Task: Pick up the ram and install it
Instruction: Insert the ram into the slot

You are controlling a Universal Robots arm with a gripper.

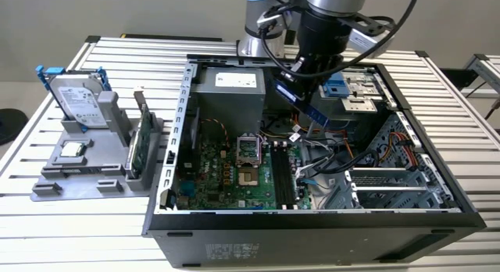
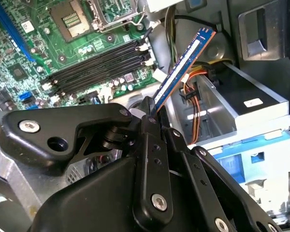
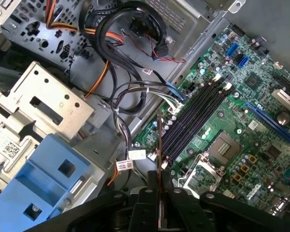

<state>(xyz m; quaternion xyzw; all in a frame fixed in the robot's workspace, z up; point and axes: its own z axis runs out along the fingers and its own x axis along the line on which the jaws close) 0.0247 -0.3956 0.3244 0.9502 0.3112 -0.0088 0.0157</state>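
Observation:
My gripper [image 1: 297,78] hangs over the open computer case [image 1: 312,222], shut on the middle of the ram [image 1: 305,106], a thin blue-faced stick that slants down through the fingers. In the second wrist view the ram [image 2: 181,67] juts out from my gripper [image 2: 152,112] above the case interior. The first wrist view has the ram [image 3: 159,145] edge-on, rising from my gripper [image 3: 159,189]. It is in the air, clear of the board. The black memory slots [image 1: 283,178] [image 2: 96,65] [image 3: 193,118] on the green motherboard [image 1: 226,172] lie below it and hold nothing.
Bundled cables [image 1: 328,155] [image 3: 125,29] lie beside the slots. The grey power supply [image 1: 230,88] fills the case's back left corner. A blue drive bracket [image 3: 48,183] sits near the gripper. On the exterior view's left, a grey holder [image 1: 86,172] carries a hard drive [image 1: 78,105] and a green card [image 1: 142,140].

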